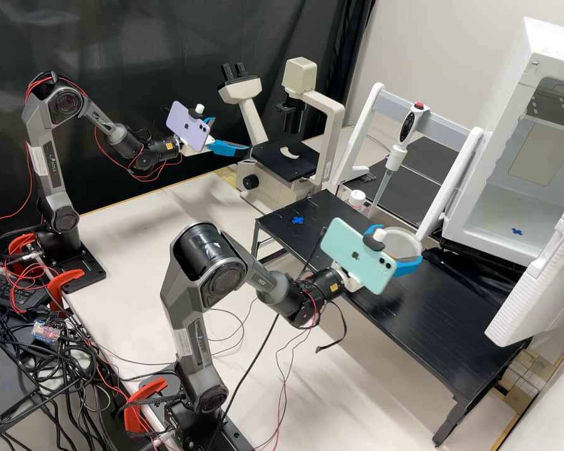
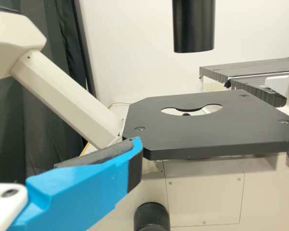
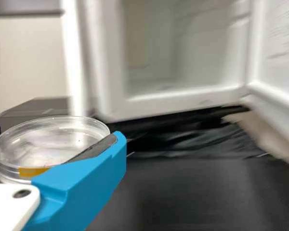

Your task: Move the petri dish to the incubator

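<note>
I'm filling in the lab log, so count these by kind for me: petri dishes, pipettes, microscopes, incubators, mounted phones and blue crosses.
Petri dish: 1
Pipette: 1
Microscope: 1
Incubator: 1
Mounted phones: 2
Blue crosses: 2
Total: 8

The petri dish is round, shallow and clear, with a yellow-orange strip on its side wall. It is held roughly level between the fingers of the right hand, raised above the black worktop, outside the incubator and in front of its open mouth. The incubator is a white, upright, box-shaped cabinet with a pale interior. Its thick, ribbed white door is swung wide open, and a small blue cross marks its inner floor.
</note>
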Robot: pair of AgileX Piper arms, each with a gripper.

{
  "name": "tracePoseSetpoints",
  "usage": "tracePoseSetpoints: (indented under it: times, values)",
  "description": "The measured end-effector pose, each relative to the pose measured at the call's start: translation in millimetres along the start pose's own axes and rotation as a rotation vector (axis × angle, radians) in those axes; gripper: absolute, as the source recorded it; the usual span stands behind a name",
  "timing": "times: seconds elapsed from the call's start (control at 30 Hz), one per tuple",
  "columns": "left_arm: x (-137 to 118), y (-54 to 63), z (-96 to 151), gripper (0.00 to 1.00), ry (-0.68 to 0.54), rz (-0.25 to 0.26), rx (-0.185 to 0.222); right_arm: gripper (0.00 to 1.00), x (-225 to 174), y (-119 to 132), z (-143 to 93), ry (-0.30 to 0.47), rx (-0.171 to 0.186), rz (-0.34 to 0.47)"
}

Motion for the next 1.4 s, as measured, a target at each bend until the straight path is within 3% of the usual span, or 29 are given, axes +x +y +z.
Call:
tracePoseSetpoints:
  times: [0.13, 0.47, 1.07, 1.27, 1.4]
  values:
    - [0.0, 0.0, 0.0, 1.0, 0.0, 0.0, 0.0, 0.0, 24.9, 18.0, 1.8, -0.01, -0.009, 0.047]
    - [0.0, 0.0, 0.0, 1.0, 0.0, 0.0, 0.0, 0.0, 87.4, 34.4, 3.8, -0.101, -0.028, 0.041]
    - [0.0, 0.0, 0.0, 1.0, 0.0, 0.0, 0.0, 0.0, 165.8, 45.5, 11.4, -0.184, -0.01, 0.01]
    - [0.0, 0.0, 0.0, 1.0, 0.0, 0.0, 0.0, 0.0, 192.0, 46.6, 18.8, -0.207, 0.014, 0.023]
    - [0.0, 0.0, 0.0, 1.0, 0.0, 0.0, 0.0, 0.0, 205.7, 47.9, 20.0, -0.2, 0.003, 0.026]
